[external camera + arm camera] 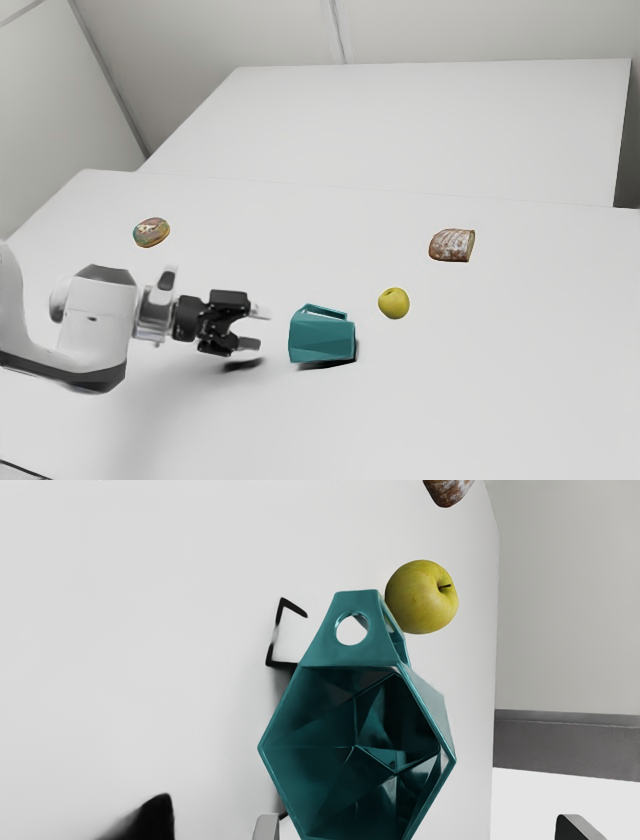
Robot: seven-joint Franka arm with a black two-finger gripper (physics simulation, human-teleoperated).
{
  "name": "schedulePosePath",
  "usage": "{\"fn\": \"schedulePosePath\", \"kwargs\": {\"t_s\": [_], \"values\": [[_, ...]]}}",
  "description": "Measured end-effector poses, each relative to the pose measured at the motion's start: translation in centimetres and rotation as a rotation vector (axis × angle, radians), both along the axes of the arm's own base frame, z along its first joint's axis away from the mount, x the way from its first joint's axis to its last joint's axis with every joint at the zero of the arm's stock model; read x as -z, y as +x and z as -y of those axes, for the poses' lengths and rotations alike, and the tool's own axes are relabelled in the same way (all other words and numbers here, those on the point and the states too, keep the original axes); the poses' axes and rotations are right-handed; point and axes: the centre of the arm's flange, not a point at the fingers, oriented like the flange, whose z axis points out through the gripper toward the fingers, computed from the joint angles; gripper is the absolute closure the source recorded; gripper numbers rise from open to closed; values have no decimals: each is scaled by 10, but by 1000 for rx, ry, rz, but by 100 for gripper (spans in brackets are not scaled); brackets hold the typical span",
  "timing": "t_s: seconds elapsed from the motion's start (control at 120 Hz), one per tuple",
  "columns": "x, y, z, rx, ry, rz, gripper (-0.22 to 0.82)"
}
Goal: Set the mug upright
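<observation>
In the exterior view the teal mug lies on its side on the white table, its handle on the side facing the table's far edge. Just to the exterior view's left of it is the black gripper, low over the table with its fingers spread and a gap between them and the mug. From the wrist view, the hexagonal mouth of the mug faces the hand, with the holed handle beside it. The gripper stands open there, nothing held between its fingertips.
A yellow-green apple rests just beyond the mug, toward the exterior view's right. Farther off is a piece of bread. A round, multicoloured item lies beyond the arm on the exterior view's left. The table extends around them.
</observation>
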Motion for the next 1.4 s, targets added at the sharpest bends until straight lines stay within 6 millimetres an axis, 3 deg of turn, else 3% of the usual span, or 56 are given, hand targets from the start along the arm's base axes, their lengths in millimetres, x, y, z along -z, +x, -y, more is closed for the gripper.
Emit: {"fn": "schedulePosePath", "kwargs": {"t_s": [0.175, 0.792, 0.842, 0.967, 1.067, 1.2, 1.4], "values": [[2, 10, 25, -33, -53, 12, 0], [8, 18, 75, -31, -88, -17, 1], [9, 17, 78, -31, -89, -20, 7], [9, 17, 77, -44, -89, -29, 40], [8, 17, 74, -58, -85, -34, 57], [8, 17, 78, -58, -83, -43, 69], [4, 17, 81, -61, -75, -47, 75]]}}
